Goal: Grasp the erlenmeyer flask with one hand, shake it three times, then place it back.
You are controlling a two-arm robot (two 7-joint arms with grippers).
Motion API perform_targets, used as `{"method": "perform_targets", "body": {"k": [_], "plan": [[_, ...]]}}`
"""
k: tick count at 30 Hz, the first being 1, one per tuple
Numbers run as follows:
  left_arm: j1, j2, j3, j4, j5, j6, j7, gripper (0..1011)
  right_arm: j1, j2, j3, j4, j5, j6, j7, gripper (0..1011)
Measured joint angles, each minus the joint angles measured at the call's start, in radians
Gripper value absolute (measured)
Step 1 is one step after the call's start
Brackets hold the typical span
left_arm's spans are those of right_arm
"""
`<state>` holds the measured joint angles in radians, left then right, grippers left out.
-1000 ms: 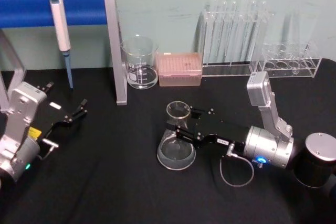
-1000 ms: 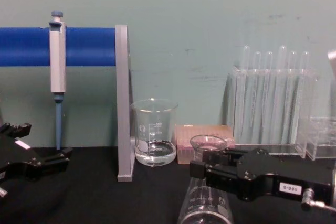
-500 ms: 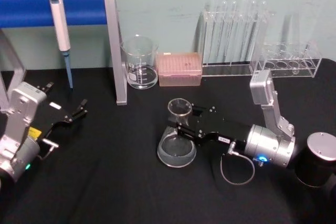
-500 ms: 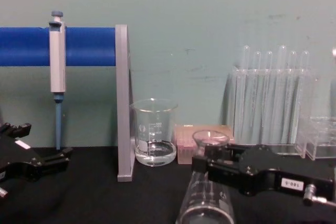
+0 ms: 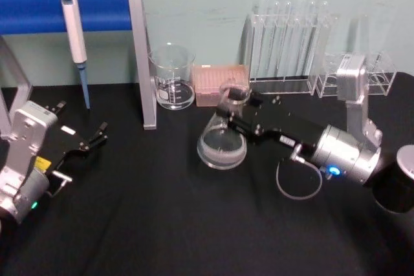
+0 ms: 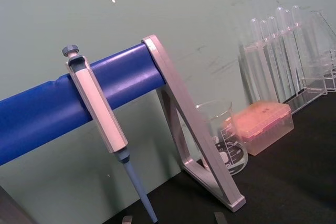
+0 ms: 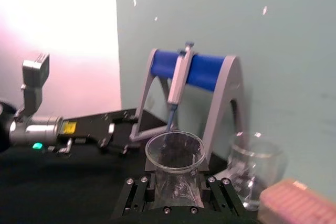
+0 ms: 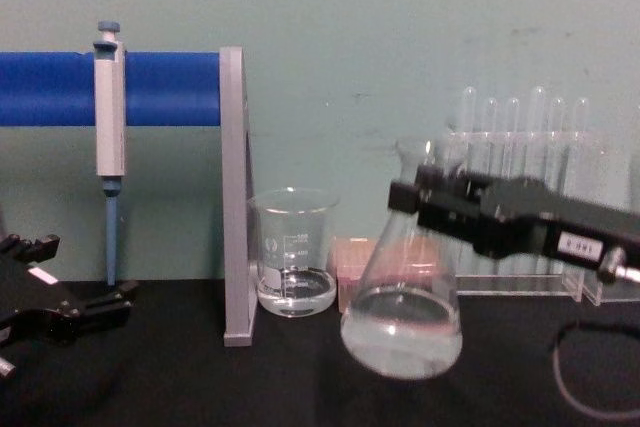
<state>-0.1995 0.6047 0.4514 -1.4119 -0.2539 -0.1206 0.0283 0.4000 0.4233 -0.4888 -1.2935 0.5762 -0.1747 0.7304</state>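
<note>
The right gripper reaches in from 3 o'clock to the middle of the black table. Its claw is clamped on the neck of the flask, just under the flared rim. The right wrist view looks down into the flask's open mouth, with a black finger on either side of the glass. The flask is tilted: its mouth leans toward 1 o'clock and its wide base turns toward 7 o'clock, so it does not sit flat on the cloth. In the chest view the base hangs slanted, and a pale band low in the body looks like clear liquid. A small white numbered label sits on the gripper's black body. The beaker stands near the flask at its 11 o'clock, apart from it, beside the grey upright of the stand. The pink tip box lies at the flask's 12 o'clock, just behind the rim. The tube rack stands against the wall at 1 o'clock. A pipette hangs from the blue bar at 10 o'clock. The left gripper is parked at the table's 9 o'clock edge, well apart from the flask, with its claw spread wide and holding nothing.
</note>
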Motion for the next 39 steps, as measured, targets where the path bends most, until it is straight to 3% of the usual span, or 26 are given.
{"method": "perform_targets", "body": {"k": [9,22,29,39], "plan": [[0.000,0.000,0.000,0.000,0.000,0.000,0.000,1001,-0.029,0.007,0.048,-0.106,-0.003,0.025,-0.111,450],[0.000,0.000,0.000,0.000,0.000,0.000,0.000,1001,-0.117,-0.017,0.117,-0.231,-0.082,0.052,-0.307,450],[0.000,0.000,0.000,0.000,0.000,0.000,0.000,1001,-0.142,-0.032,0.143,-0.249,-0.103,0.061,-0.340,450],[0.000,0.000,0.000,0.000,0.000,0.000,0.000,1001,-0.141,-0.050,0.147,-0.243,-0.123,0.067,-0.317,450]]}}
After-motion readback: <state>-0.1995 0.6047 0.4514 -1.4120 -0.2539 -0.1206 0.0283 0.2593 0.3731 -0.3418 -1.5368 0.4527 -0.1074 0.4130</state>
